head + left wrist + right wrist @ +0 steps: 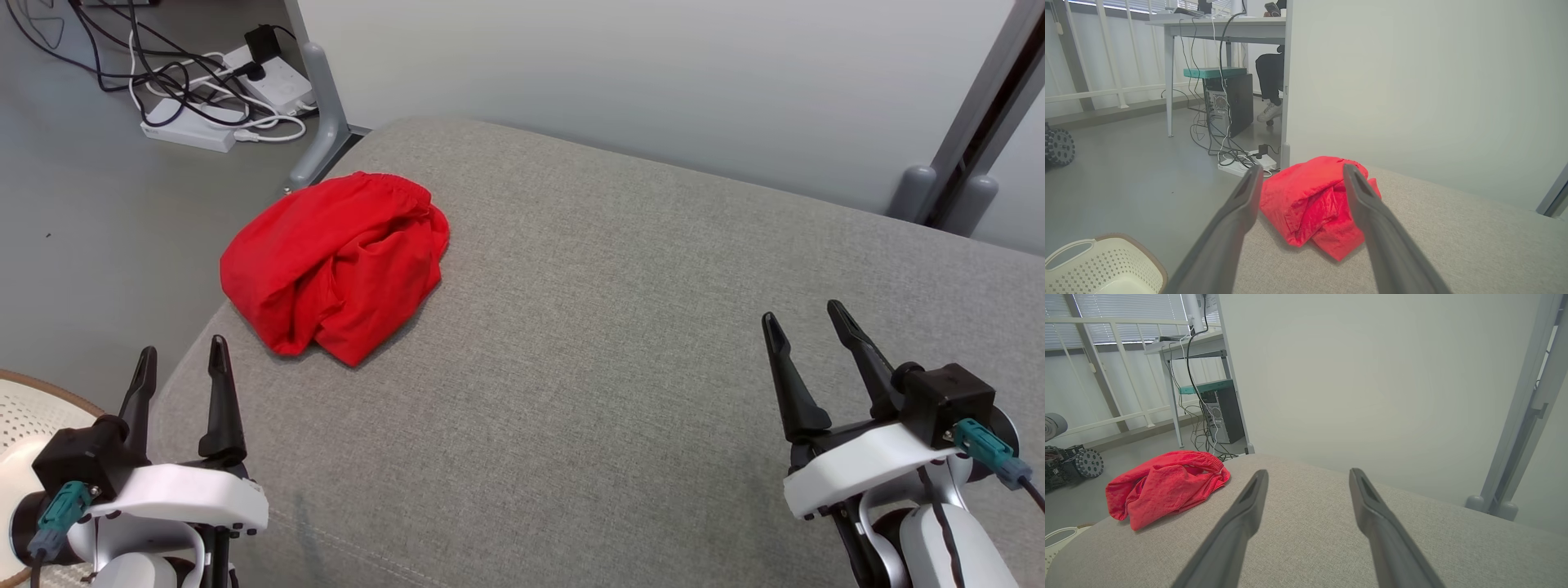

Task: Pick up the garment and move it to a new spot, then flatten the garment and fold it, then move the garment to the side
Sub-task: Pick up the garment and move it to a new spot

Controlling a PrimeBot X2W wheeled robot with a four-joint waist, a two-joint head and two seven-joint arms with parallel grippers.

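1. One container is in sight: a white plastic basket (33, 420) with a perforated wall, a cut-out handle and a brown rim. It stands on the floor, nearer the robot than the garment and to its left. Little of its inside shows, so I cannot tell what it holds.
2. One garment (335, 261): bright red, thin woven cloth with a gathered elastic edge on its far side. It is bunched into a rounded, loosely folded heap.
3. The garment lies on one grey upholstered cushion (653, 327) of coarse weave with rounded edges. It sits at the cushion's far-left corner, touching nothing else.
4. Two pincers, each with two long, dark, tapering fingers on a white bracket.
5. The left pincer (181, 347) is on the garment's near side, over the cushion's left edge. Its fingers stand apart and hold nothing. In the left wrist view they frame the garment without touching it.
6. The right pincer (801, 311) is well to the garment's right, over bare cushion. Its fingers are likewise spread and hold nothing.
7. Two white power strips (189, 129) lie on the grey floor beyond the garment, among tangled black and white cables (155, 73).
8. Farther beyond the garment, the left wrist view shows one dark computer tower (1233, 102) under a pale desk (1224, 28). A person's dark trouser leg and white shoe (1269, 112) are beside it.
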